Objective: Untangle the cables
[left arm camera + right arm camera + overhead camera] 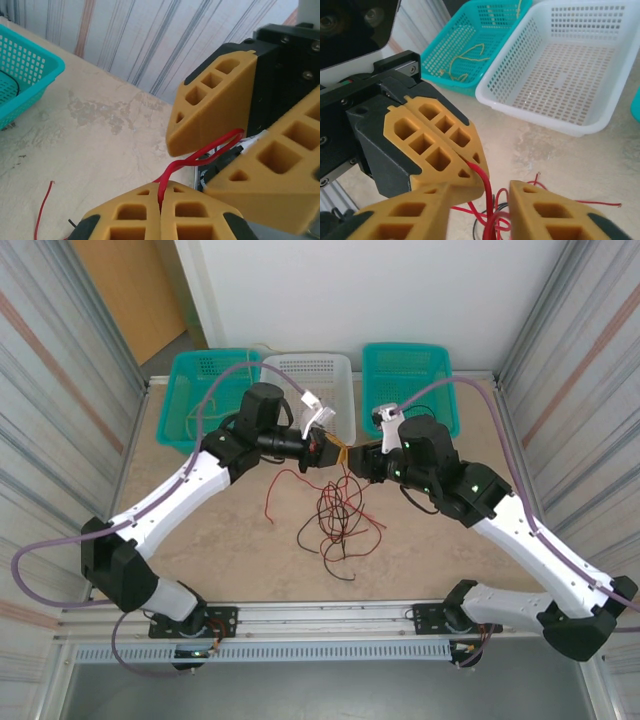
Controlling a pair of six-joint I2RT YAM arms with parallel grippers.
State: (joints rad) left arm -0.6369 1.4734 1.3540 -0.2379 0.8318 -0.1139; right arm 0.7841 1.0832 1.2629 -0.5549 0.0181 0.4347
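One red cable (200, 155) is clenched in the left claw (161, 200). The right claw (492, 200) is released, jaws either side of it. Remaining cables (338, 515) lie tangled mid-counter (440, 550). They look feather-light, floppy and springy, so I'd pinch single strands away from the knot.

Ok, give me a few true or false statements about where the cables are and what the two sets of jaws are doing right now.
1. The left gripper has its jaws shut on a red cable. True.
2. The right gripper has its jaws clamped shut. False: they stand apart, with the red cable running between them.
3. The yellow cable lies on the table. False: it lies inside a teal basket.
4. A tangle of red and black cables lies on the table near both grippers. True.
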